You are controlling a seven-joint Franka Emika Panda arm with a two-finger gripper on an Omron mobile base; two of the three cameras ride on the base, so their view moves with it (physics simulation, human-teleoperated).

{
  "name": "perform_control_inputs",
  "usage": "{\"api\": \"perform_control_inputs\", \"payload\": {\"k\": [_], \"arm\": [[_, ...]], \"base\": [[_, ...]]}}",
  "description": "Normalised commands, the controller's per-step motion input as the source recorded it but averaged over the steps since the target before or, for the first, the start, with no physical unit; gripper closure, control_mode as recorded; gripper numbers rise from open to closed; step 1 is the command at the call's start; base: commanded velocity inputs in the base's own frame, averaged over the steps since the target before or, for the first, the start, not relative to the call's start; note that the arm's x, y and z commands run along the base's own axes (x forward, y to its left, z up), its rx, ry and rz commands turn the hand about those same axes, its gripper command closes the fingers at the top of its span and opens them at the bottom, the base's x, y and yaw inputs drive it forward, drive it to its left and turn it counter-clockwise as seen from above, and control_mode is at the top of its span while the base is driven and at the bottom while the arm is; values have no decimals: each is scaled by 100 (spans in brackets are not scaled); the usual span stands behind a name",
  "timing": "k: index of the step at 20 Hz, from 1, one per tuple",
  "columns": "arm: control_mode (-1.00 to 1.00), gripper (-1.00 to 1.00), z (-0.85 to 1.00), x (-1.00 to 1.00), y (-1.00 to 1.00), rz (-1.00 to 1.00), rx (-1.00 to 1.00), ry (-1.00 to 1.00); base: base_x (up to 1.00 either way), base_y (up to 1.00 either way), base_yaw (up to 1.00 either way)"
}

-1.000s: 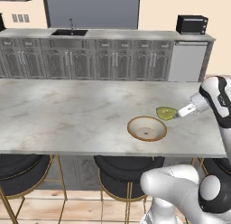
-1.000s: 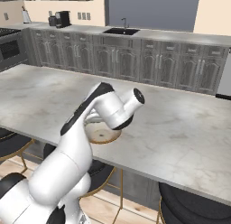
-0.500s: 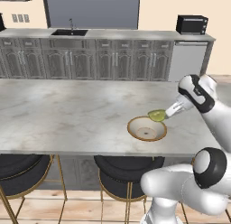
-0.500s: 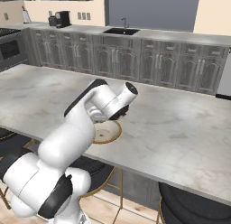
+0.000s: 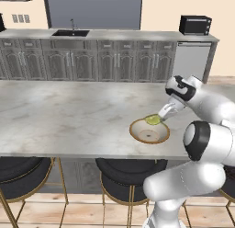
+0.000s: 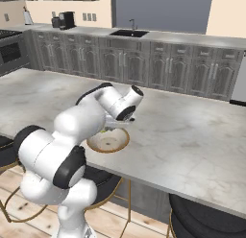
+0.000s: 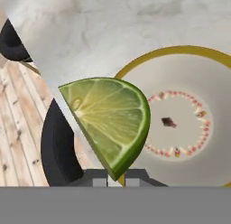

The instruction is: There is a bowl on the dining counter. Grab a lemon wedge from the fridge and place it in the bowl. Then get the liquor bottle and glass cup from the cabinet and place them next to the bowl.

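Pinching the light, slippery lemon wedge [image 7: 110, 120] by its rind tip, the gripper [image 7: 116, 177] is hovering above the bowl [image 5: 135, 133] rim.

No legible text, label, brand or number on any surface or object here.

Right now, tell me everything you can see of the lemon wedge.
The lemon wedge is a small yellow-green citrus slice with a darker green rind along its curved edge and pale, glossy flesh showing segment lines. The gripper is shut on its lower tip, holding it in the air. It hangs over the far rim of the bowl on the dining counter, above it rather than resting in it. Nothing else touches it.
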Motion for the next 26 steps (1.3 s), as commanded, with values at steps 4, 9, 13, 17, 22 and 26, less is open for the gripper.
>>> {"api": "perform_control_inputs", "payload": {"k": [4, 9, 13, 17, 22, 26], "arm": [[-100, 100, -32, 57, -14, -1, -4, 10], [-100, 100, -42, 25, -12, 0, -6, 6], [-100, 100, -49, 6, 0, 0, -12, 3], [-100, 100, -32, 30, 0, 0, -4, 5], [-100, 100, -28, 21, 2, 0, -4, 2], [-100, 100, -32, 5, 5, 0, -6, 0]], "base": [[0, 0, 0], [0, 0, 0], [0, 0, 0], [0, 0, 0], [0, 0, 0], [0, 0, 0]]}}
